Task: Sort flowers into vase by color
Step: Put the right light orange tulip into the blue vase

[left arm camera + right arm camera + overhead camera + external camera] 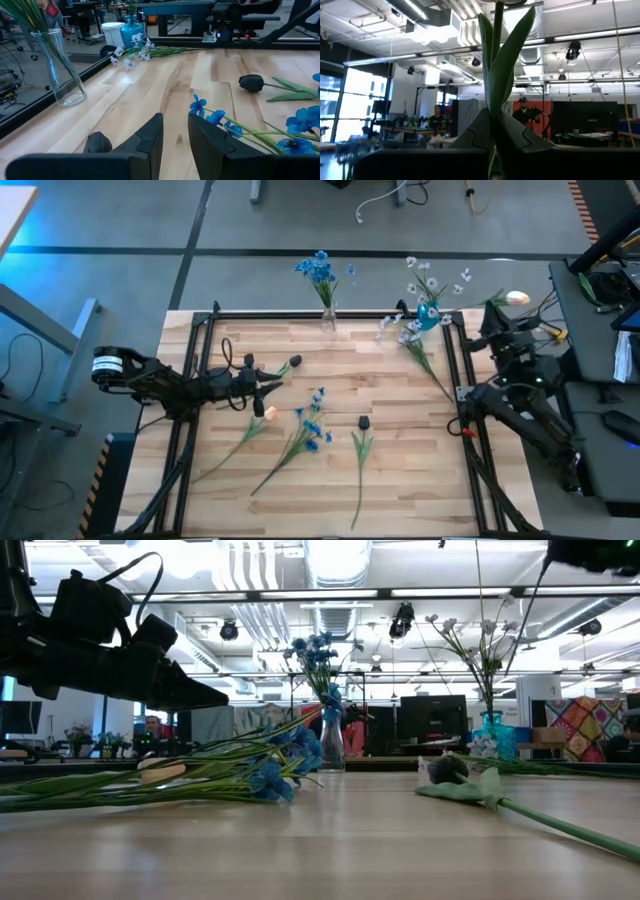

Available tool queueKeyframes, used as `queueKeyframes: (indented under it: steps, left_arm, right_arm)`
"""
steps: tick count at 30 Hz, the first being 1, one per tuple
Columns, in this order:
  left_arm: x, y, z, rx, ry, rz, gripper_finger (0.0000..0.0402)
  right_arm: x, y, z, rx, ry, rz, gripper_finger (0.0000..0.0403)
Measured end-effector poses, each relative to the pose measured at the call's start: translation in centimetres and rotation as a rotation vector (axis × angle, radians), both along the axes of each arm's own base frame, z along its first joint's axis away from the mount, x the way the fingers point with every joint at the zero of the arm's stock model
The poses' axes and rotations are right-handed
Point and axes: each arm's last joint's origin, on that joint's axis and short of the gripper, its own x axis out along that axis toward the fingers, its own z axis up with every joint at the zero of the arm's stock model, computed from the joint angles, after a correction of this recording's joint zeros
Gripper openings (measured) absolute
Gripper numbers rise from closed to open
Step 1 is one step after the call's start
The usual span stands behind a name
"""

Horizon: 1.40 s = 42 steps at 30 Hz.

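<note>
My left gripper hovers open over the table's left half. Just beyond it lie a pale-headed flower, a blue sprig and a dark-headed flower, all flat on the wood. A white sprig lies by the far right corner. A clear vase holds blue flowers. A blue vase holds white ones. My right gripper, beyond the table's right edge, is shut on a pale-headed flower. My right gripper pinches the flower's green stem between its two fingers, just below the long leaves. The flower is lifted clear and sticks straight out past the fingertips, with its pale head at the far end.
A black frame rail runs around the wooden tabletop, and both vases stand at its far side. Another dark-headed flower lies close to my left gripper. People and desks show in the room behind.
</note>
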Motion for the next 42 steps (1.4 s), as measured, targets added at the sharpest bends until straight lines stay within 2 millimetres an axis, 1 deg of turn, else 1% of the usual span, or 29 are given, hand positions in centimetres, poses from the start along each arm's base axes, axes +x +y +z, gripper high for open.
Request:
queueKeyframes:
  steps: [4, 8, 11, 13, 22, 37, 42]
  left_arm:
    - [0.0, 0.0, 0.0, 0.0, 0.0, 0.0, 0.0076]
    - [0.0, 0.0, 0.0, 0.0, 0.0, 0.0, 0.0076]
    - [0.0, 0.0, 0.0, -0.004, -0.002, 0.001, 0.0076]
    - [0.0, 0.0, 0.0, -0.006, -0.004, 0.001, 0.0076]
    - [0.1, 0.0, 0.3, 0.006, -0.031, 0.007, 0.0076]
    - [0.1, 0.0, 0.3, 0.017, -0.031, 0.008, 0.0076]
    - [0.0, 0.1, 0.3, 0.019, -0.032, 0.015, 0.0076]
  right_arm:
    - [0.9, -0.8, -2.0, -0.013, 0.007, -0.007, 0.0009]
    - [1.6, -1.5, -4.4, -0.035, -0.002, -0.044, 0.0009]
    - [1.7, -1.6, -5.4, -0.065, -0.028, -0.053, 0.0009]
    - [1.8, -1.8, -6.1, -0.066, -0.01, -0.063, 0.0009]
    - [1.9, -1.9, -6.2, -0.081, 0.051, -0.129, 0.0009]
    - [2.8, -2.6, -6.0, -0.089, 0.071, -0.099, 0.0009]
    - [3.4, -3.1, -6.2, -0.072, 0.109, -0.105, 0.0009]
